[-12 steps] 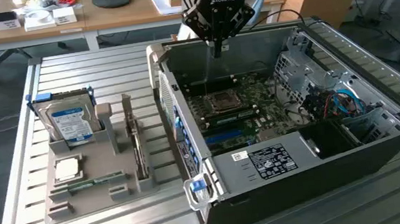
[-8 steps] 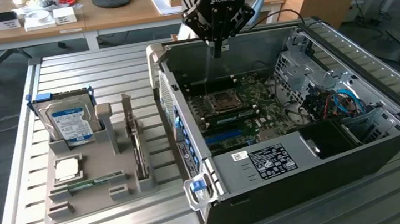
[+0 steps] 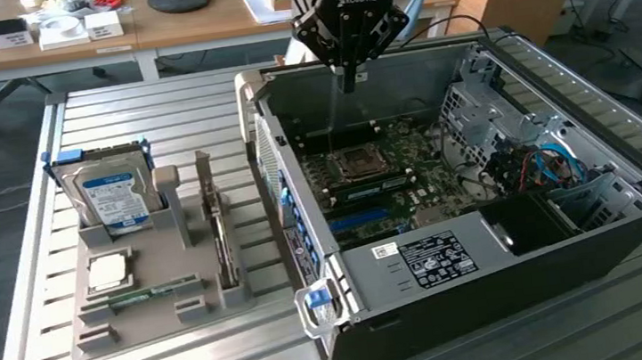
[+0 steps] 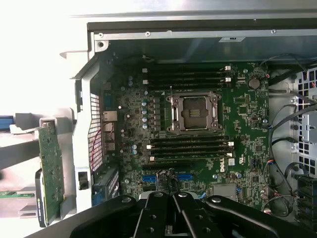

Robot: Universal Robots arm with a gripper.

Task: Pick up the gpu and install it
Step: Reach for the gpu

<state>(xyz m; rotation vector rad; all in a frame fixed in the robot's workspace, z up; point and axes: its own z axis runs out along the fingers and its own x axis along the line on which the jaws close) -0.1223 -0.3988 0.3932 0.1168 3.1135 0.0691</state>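
While the gpu [image 3: 218, 231] stands on edge in a slot of the gray tray [image 3: 174, 254], toward the exterior view's left and a little below mid-frame, nothing is touching it. In the wrist view the gpu [image 4: 51, 171] shows as a thin green board seen edge-on, just outside the case's metal wall. On the same tray, a hard drive [image 3: 116, 194] with a blue-white label stands upright in the far slot. A square chip [image 3: 108, 272] lies flat nearer the camera, and a small memory stick [image 3: 142, 295] lies just in front of that.

Just beside the tray, on the exterior view's right, the open case [image 3: 614, 239] lies on its side on the slatted table [image 3: 147, 118]. It exposes the green motherboard [image 3: 416, 170] and its socket [image 3: 354, 164].

The gripper [image 3: 349, 77] hangs in the upper middle of the exterior view, above the case's far edge and well apart from the gpu. Its fingers point down and are pressed together, grasping nothing. In the wrist view the gripper [image 4: 171, 198] is over the motherboard [image 4: 242, 114], with the socket [image 4: 194, 112] beyond it.
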